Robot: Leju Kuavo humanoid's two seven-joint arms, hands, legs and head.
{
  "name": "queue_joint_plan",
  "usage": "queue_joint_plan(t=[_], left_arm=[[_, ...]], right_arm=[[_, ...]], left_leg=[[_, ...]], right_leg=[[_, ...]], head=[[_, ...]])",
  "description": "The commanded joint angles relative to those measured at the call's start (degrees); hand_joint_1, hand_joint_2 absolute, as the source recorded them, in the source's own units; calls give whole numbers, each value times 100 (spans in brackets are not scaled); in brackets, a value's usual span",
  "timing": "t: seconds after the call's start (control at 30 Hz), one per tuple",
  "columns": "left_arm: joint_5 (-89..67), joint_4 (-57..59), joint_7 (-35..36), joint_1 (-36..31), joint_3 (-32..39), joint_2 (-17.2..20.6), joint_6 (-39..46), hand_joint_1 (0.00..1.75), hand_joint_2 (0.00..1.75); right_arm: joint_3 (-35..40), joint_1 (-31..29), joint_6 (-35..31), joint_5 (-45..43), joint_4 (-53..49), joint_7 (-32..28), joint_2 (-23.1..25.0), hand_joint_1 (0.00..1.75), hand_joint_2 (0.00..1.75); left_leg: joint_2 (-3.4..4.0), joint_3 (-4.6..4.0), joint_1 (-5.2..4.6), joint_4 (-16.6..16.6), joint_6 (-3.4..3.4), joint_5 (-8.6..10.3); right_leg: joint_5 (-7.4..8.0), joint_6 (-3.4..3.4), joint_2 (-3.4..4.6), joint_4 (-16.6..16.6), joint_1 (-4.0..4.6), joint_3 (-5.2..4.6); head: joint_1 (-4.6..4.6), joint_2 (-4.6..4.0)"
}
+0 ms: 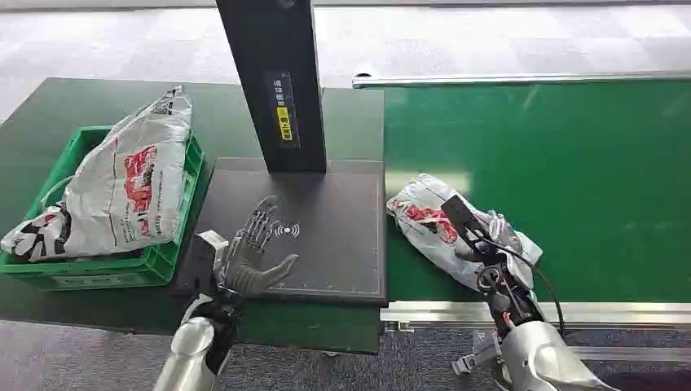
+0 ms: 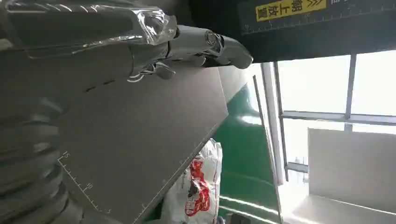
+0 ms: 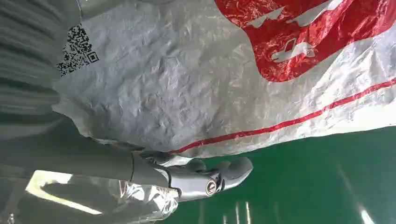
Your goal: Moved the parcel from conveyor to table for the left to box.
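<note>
Leaning in the green crate (image 1: 171,262), a grey parcel (image 1: 130,183).

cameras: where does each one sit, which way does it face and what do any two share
Head view: high on the robot, facing forward and down at the dark pad, green crate and conveyor; both arms rise from below, left hand open above the pad, right hand on the parcel.
Left wrist view: behind the left hand, looking across the pad toward the parcel.
Right wrist view: behind the right hand, close against the parcel on the conveyor.
Shared: all three show that parcel.
</note>
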Motion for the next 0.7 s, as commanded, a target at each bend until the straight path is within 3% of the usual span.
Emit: queue_joint_plan(t=[0.03,0.57,0.6,0.7], left_arm=[[-10,366,13,-217,113,32,5,0,175],[-10,366,13,-217,113,32,5,0,175],[7,343,-6,-161,120,10,33,0,175],[34,291,-29,-117,167,-7,78,0,175]], right_arm=[[-279,-390,289,5,540,-59,15,166,175],[-279,-390,289,5,540,-59,15,166,175],[-339,-335,367,37,487,-164,42,175,175],[-357,-296,357,72,456,-195,44,175,175]], left_leg=[[-2,4,-3,-2,3,0],[-3,9,-2,-3,2,-2],[-3,6,-2,-2,2,-1],[-1,7,-2,-2,2,-1]], right_leg=[[-1,1,-1,-1,-2,4],[-2,0,-1,-2,-2,9],[-1,0,-1,-1,-2,5],[-2,0,0,-2,-2,6]], head=[[0,0],[0,0],[0,0],[0,0]])
